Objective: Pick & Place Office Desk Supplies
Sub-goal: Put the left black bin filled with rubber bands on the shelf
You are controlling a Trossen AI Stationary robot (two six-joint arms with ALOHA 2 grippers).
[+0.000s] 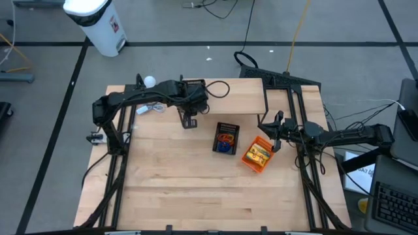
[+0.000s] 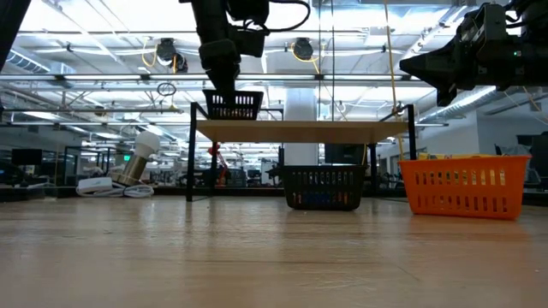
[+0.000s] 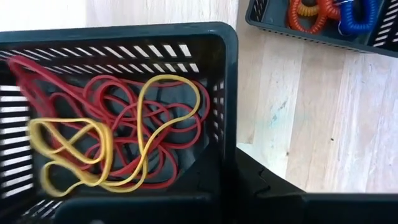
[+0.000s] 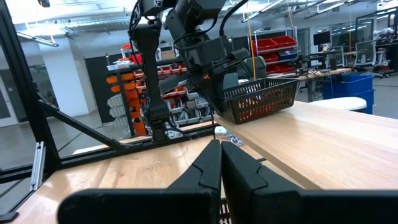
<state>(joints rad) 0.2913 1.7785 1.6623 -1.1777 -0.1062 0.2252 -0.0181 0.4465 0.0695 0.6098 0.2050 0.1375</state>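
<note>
Red and yellow rubber bands (image 3: 118, 134), black mesh tray (image 3: 124, 43).

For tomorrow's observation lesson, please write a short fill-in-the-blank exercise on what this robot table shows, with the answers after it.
1. The left gripper holds a black mesh tray up ____ the table.
2. The lifted tray contains red and ____ rubber bands.
3. The tray nearest the right gripper, whose jaws are shut, is coloured ____.
4. The black tray on the table contains blue and ____ coils.

Answers: above; yellow; orange; orange
</note>
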